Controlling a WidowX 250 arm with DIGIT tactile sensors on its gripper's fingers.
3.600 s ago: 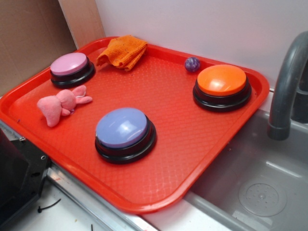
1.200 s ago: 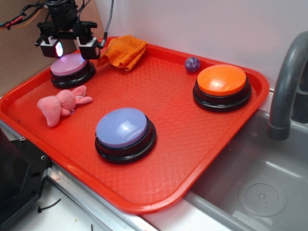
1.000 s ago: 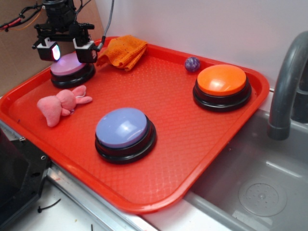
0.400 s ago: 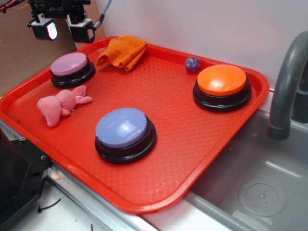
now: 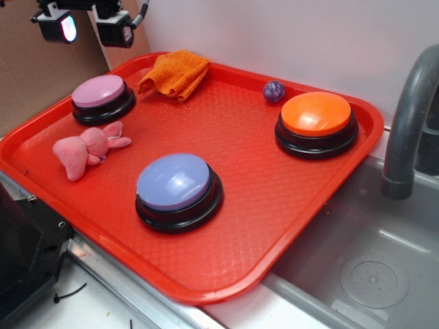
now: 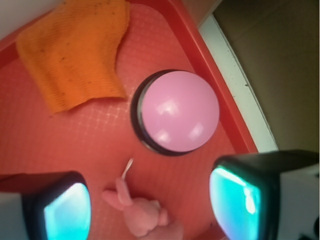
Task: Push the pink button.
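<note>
The pink button, a pale pink dome on a black base, sits at the far left of the red tray. My gripper hangs open well above it, near the top left corner of the exterior view, with nothing between its fingers. In the wrist view the button lies ahead of the two glowing fingertips, untouched.
A pink plush bunny lies just in front of the pink button. An orange cloth is bunched at the tray's back. A lavender-blue button, an orange button and a small purple ball share the tray. A sink faucet stands right.
The gripper was down at the pink button about a second ago; it has since risen straight up and a little left, staying open. The button and other objects have not moved.
</note>
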